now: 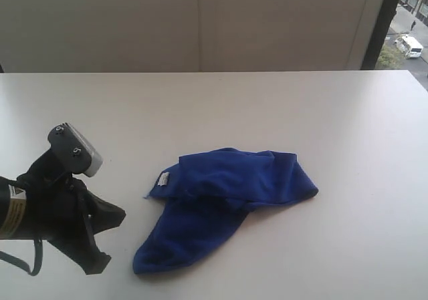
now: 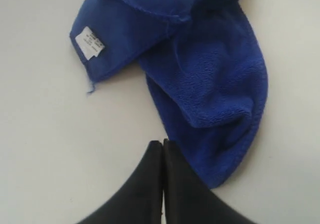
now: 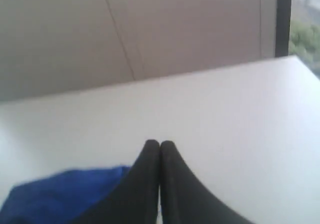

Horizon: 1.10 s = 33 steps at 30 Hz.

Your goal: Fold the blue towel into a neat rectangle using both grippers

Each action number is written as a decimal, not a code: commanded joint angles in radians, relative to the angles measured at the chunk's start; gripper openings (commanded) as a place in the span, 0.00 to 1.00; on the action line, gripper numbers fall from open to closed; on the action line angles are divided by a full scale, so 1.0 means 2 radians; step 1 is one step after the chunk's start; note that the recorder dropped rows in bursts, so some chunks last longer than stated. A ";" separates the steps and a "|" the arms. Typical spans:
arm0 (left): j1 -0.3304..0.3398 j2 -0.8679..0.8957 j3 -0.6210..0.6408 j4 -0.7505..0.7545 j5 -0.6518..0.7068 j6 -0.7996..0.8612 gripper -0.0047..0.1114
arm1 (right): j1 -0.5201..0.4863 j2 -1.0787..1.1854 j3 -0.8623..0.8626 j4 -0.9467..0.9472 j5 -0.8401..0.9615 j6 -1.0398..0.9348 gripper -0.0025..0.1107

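A deep royal-blue, fuzzy cloth towel (image 1: 227, 193) lies crumpled and partly doubled over itself on the plain white worktop (image 1: 301, 113), near its front middle, with a small white tag (image 1: 163, 178) at the edge facing the left arm. The black, thin-fingered left hand (image 2: 162, 145) is over the worktop near the towel's rounded lower flap, its fingers pressed together and holding nothing. The matching black right hand (image 3: 160, 144) also has its fingers together and empty, above bare worktop with some blue cloth showing beside it.
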 commanded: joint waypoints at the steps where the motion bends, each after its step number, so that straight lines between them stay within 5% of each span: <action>1: -0.003 -0.006 0.004 0.006 -0.008 -0.005 0.04 | 0.049 0.180 -0.129 0.121 0.159 -0.196 0.02; 4: -0.003 -0.006 0.004 0.006 0.013 -0.005 0.04 | 0.098 0.287 -0.201 0.250 0.236 -0.422 0.02; 6: -0.003 -0.006 0.004 0.006 0.025 -0.005 0.04 | 0.131 0.355 -0.245 0.264 0.264 -0.488 0.02; 13: -0.003 -0.005 0.004 0.006 0.039 -0.005 0.04 | 0.233 0.535 -0.362 0.085 0.258 -0.488 0.03; 17: -0.003 -0.003 0.004 0.006 0.044 -0.005 0.04 | 0.263 0.597 -0.392 0.013 0.238 -0.561 0.16; 23: -0.003 -0.003 0.004 0.006 0.044 0.000 0.04 | 0.284 0.642 -0.394 0.004 0.211 -0.588 0.39; 33: -0.003 -0.003 0.004 0.006 0.046 0.004 0.04 | 0.316 0.674 -0.394 -0.027 0.104 -0.588 0.39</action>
